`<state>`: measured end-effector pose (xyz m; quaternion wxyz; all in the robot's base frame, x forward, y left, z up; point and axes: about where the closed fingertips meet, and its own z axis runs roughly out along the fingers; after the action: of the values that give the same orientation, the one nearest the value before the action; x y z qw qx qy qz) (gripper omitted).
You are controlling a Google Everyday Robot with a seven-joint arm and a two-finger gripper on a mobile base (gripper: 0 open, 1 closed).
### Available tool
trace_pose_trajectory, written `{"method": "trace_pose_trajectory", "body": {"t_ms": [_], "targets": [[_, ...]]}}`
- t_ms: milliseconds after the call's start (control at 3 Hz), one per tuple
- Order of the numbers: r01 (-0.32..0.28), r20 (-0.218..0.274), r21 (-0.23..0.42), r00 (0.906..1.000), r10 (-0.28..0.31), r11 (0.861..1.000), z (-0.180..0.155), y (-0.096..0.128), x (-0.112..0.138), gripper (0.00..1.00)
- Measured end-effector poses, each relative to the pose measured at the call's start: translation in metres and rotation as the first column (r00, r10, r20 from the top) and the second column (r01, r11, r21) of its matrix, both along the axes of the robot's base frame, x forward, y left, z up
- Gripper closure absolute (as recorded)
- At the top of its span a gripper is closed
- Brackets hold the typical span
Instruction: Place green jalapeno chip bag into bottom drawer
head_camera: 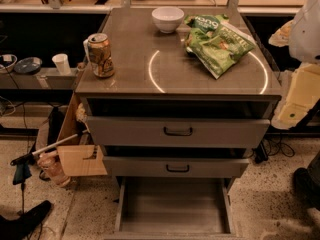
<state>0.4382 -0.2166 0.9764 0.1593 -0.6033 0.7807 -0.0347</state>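
The green jalapeno chip bag (220, 46) lies ungrasped near the counter's (130, 39) back right corner with the bottom drawer (172, 209) already open below, so grasping it comes next, I'd say, though the claw is partly out of view and I cannot tell its state.

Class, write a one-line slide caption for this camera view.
Green jalapeno chip bag lies on the cabinet top, bottom drawer stands open below, gripper at the right edge.

By the right edge, the gripper (300, 96) looks pale cream-yellow, blocky and flat-faced. A small green dot (292, 116) sits low on it. Just above it bulges a rounded white arm shell (307, 26), and a dark strut (311, 115) runs under it.
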Motion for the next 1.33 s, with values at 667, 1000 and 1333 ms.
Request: {"method": "trace_pose_trajectory", "body": {"t_ms": [667, 1000, 1333], "targets": [[0.002, 0.019, 0.019, 0.9998, -0.002, 1.0, 0.004, -0.002, 0.017, 0.0], [-0.014, 0.029, 0.073, 0.9995, 0.012, 0.997, 0.005, 0.0, 0.044, 0.0], [-0.058, 0.023, 0.167, 0.9982, 0.055, 0.984, 0.0, -0.007, 0.071, 0.0]]}}
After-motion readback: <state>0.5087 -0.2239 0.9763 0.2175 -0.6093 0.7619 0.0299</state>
